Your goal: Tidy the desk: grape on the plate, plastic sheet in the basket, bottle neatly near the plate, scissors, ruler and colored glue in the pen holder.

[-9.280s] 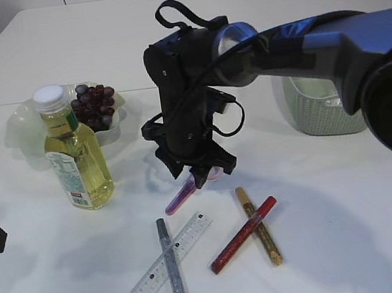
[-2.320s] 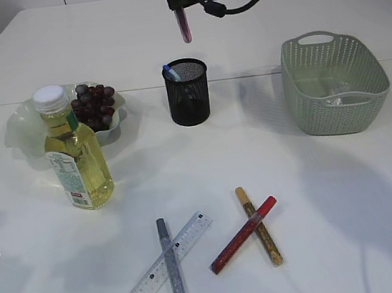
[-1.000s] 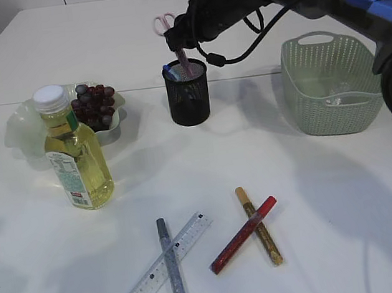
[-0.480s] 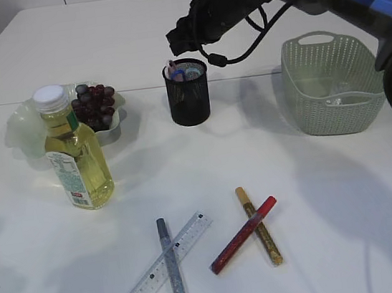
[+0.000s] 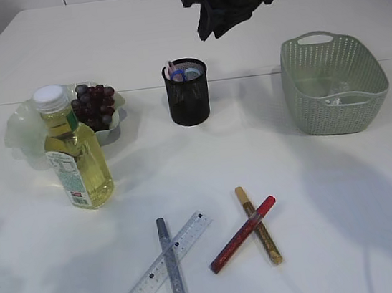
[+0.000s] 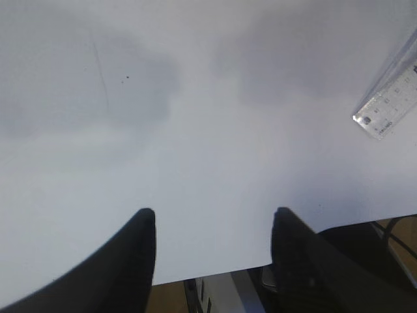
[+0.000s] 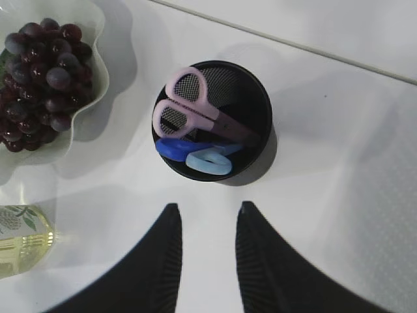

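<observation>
The black mesh pen holder [image 5: 188,100] stands mid-table with pink-handled scissors [image 7: 189,107] and a blue-handled item [image 7: 195,155] inside it. My right gripper [image 5: 211,32] hangs open and empty above and behind the holder; in the right wrist view the right gripper [image 7: 207,205] looks down at an angle into the holder. Grapes [image 5: 94,106] lie on the clear plate [image 5: 20,130], and the yellow bottle [image 5: 74,152] stands in front of it. The ruler [image 5: 186,238] and silver [image 5: 171,262], red [image 5: 244,234] and gold [image 5: 258,225] glue sticks lie near the front. My left gripper [image 6: 215,212] is open over bare table.
The green basket [image 5: 338,120] stands at the right with the plastic sheet [image 5: 338,99] in it. One end of the ruler [image 6: 391,98] shows at the right of the left wrist view. The table's front edge runs just under the left fingers.
The right gripper let go of the pink scissors, which now stand in the pen holder, and has risen up and to the right. Everything else on the table is unmoved.
</observation>
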`<state>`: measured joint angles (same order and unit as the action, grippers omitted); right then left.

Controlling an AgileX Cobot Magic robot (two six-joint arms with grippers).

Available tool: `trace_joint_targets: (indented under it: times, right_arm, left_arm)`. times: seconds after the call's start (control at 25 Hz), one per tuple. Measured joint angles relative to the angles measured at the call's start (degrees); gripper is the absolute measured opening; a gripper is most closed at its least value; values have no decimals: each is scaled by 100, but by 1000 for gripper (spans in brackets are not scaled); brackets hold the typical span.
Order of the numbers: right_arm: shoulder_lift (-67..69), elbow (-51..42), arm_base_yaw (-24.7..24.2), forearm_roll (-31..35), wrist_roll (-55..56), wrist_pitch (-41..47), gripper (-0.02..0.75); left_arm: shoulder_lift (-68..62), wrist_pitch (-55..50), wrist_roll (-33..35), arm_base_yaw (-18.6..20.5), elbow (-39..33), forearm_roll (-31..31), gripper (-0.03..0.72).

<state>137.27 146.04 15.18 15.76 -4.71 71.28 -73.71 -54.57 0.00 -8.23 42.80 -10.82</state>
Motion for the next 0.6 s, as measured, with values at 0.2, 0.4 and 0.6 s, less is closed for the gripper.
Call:
trace_joint_targets:
  times: [0.2,0.4,0.6]
  right_arm:
    - [-398,0,88,-325,504,41,240]
    - [-945,-223,335,-801,834,55,240]
    - [-1656,-1472,700,-1036,899,55,240]
  left_arm:
    - [0,8,0,0,10,87,415]
    - [0,8,0,0,10,97,415]
    - [0,12,0,0,10,97,415]
